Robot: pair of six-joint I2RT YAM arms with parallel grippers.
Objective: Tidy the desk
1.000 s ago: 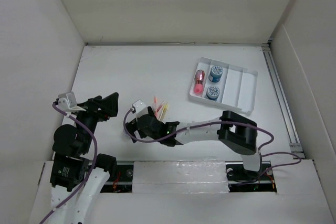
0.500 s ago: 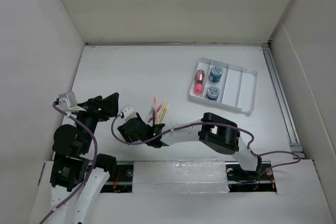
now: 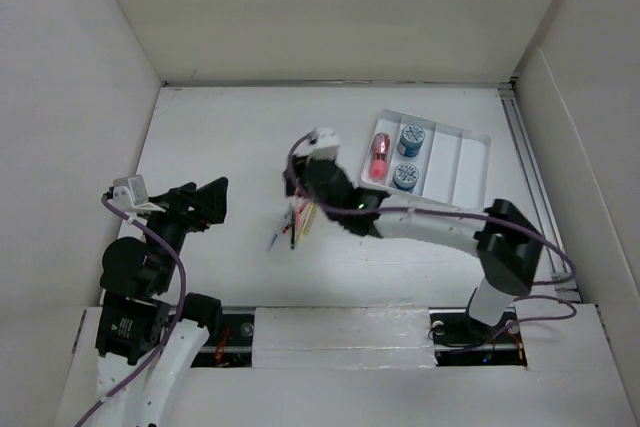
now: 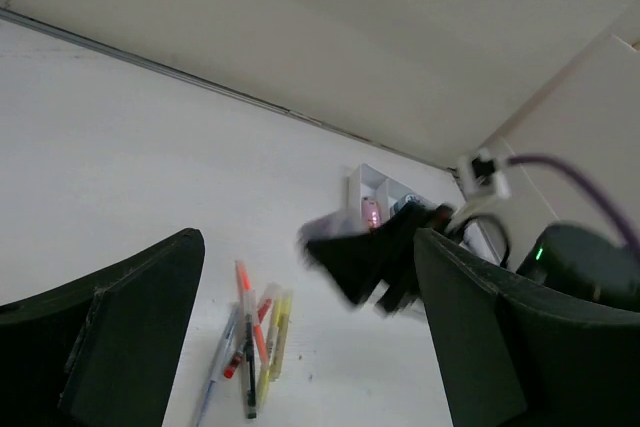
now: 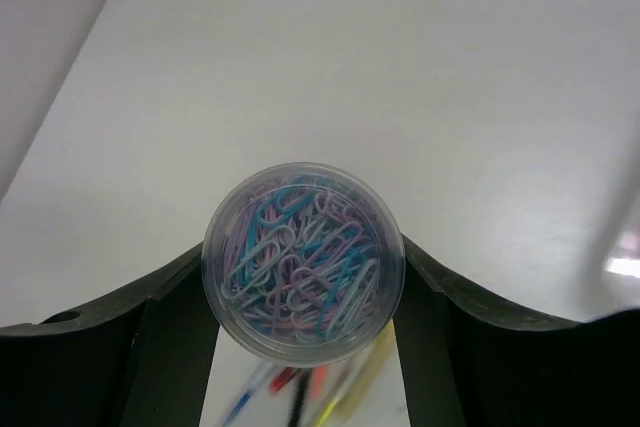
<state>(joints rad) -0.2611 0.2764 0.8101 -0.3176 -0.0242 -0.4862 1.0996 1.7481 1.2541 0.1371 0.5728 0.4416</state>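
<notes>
No lettering, label, brand or number is legible in any view; the round blue container tops [image 3: 411, 137] are too small to read.

Right tool [image 3: 303, 185] over mid-tabletop [image 3: 220, 127], arm extended. Pen cluster [image 3: 296, 222] just on near side of tool. Compartment tray [image 3: 470, 172] right of tool, apart. Left tool [image 3: 211, 202] well to its left.

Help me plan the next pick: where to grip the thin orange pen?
Probably the far end of the thin orange pen, which juts past the other pens; come from above, jaws across the barrel: it lies flat on the desk.
</notes>
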